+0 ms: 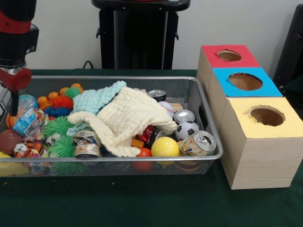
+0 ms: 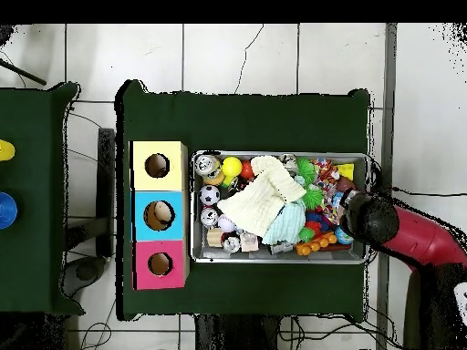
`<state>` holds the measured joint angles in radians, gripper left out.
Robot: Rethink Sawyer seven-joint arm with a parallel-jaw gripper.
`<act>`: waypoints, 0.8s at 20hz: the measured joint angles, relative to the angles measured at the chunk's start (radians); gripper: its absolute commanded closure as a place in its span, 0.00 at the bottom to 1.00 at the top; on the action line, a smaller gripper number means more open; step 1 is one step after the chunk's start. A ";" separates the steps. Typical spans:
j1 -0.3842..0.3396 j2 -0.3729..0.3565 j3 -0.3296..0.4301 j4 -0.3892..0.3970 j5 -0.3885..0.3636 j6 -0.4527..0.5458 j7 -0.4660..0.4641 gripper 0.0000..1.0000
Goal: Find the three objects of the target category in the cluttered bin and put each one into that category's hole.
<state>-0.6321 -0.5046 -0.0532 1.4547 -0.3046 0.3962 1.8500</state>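
The wire mesh bin is packed with clutter. It also shows in the overhead view. No white spotted fabric shows plainly; a cream waffle cloth and a mint-green cloth cover the middle of the heap. My gripper hangs from the red and black arm, low over the bin's left end in the front view, among toys. Nothing can be seen held in it. In the overhead view the arm's black head hides it.
Three wooden boxes with round holes stand beside the bin: red, blue, yellow. Something pale shows inside the blue box's hole in the overhead view. Cans, balls and spiky green toys fill the bin.
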 measured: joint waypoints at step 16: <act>0.015 -0.001 0.002 0.008 -0.004 0.000 0.000 0.00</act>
<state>-0.6166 -0.5053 -0.0515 1.4622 -0.3082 0.3962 1.8500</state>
